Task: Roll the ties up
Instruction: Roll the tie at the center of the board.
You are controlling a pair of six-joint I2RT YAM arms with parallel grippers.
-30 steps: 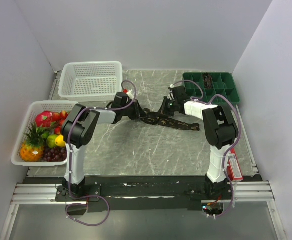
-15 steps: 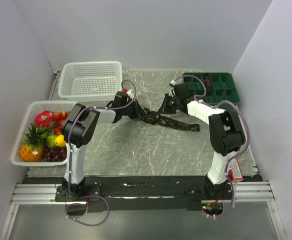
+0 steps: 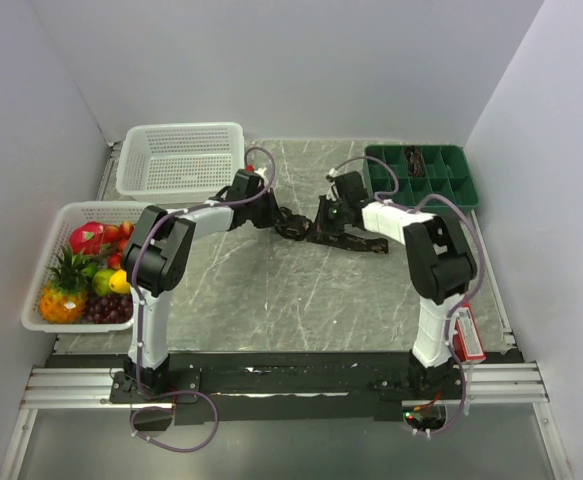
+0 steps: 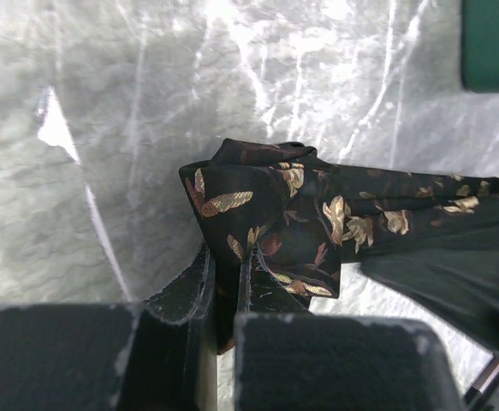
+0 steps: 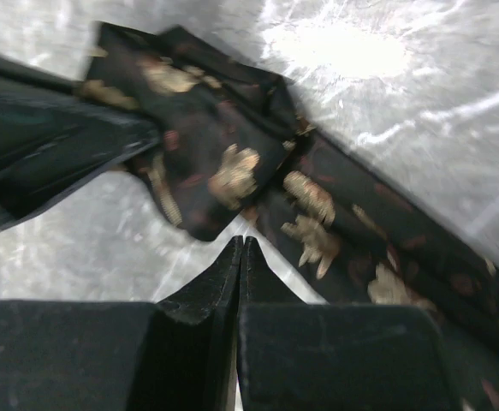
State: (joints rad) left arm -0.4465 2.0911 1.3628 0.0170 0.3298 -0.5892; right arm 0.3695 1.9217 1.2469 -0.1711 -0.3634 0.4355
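One dark tie point(image 3: 349, 238) with tan leaf marks lies across the middle of the table, its left end folded into a bunch. My left gripper point(image 3: 272, 213) is shut on that folded end; in the left wrist view the fingers point(image 4: 229, 253) pinch the tie point(image 4: 275, 201). My right gripper point(image 3: 322, 217) is just right of the bunch. In the right wrist view its jaws point(image 5: 243, 242) are pressed together with nothing between them, the tips just short of the tie point(image 5: 215, 163).
A green compartment tray point(image 3: 451, 185) at the back right holds dark items in some cells. An empty white basket point(image 3: 181, 160) stands at the back left. A white basket of fruit point(image 3: 81, 265) is on the left. Purple cables loop over both arms.
The left gripper has moved back and a little to the left with the tie end, so the tie is bunched up and shorter. The right gripper has hardly moved, still close to the folded end.
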